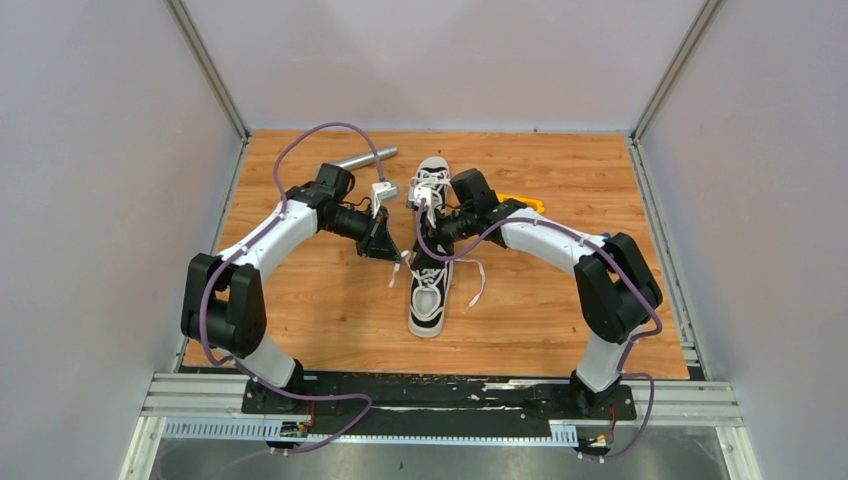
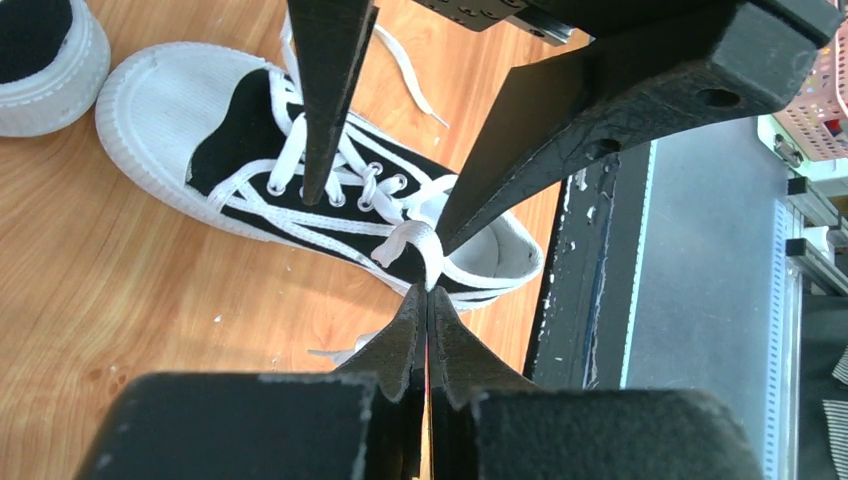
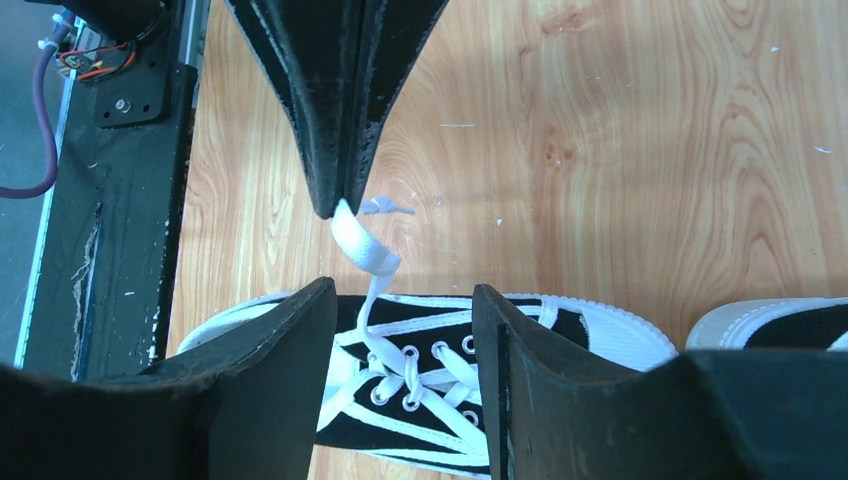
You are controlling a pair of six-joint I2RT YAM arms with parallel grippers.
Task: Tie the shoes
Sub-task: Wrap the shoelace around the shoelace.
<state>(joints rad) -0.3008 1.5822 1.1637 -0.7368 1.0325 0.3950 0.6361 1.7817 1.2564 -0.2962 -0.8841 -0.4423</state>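
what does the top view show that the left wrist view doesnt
Only the top view: a metal tube at the far left and a yellow thing behind the right arm.

Only the left wrist view: the left gripper pinched shut on a lace, the right gripper open over the eyelets, and a pink basket off the table.

Both: the near shoe, the far shoe (only its heel in the wrist view) and the wood table.
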